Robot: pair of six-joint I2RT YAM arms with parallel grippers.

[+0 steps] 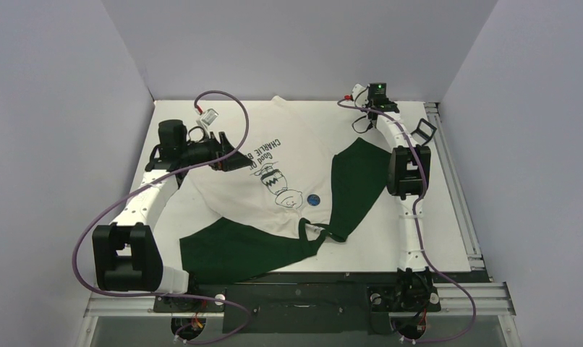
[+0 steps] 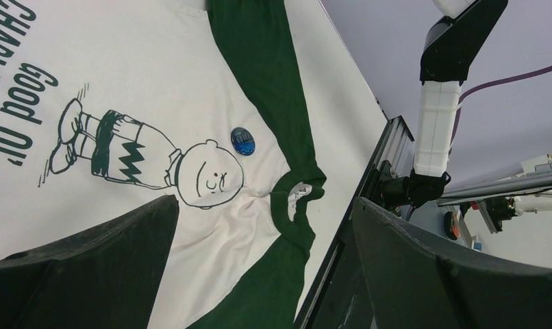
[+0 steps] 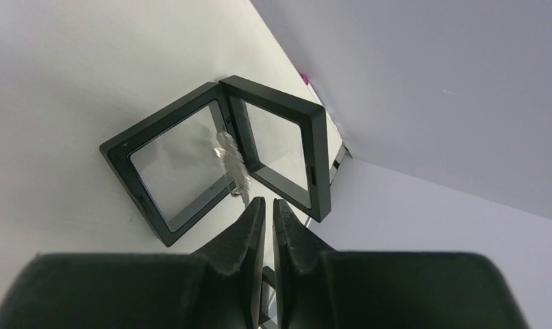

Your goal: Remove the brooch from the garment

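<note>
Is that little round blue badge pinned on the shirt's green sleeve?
No, the blue badge sits on the white chest of the shirt, beside the printed cartoon head, clear of the green sleeve.

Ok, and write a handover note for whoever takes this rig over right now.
Left hand: open wide, hovering over the T-shirt, holding nothing.
Right hand: nearly closed, empty, at the open black case in the far right corner; a silvery piece lies inside.
Blue round brooch: on the shirt's white chest, beside the collar.
Done: nothing I can confirm.
Left: take the blue brooch off the shirt.
</note>
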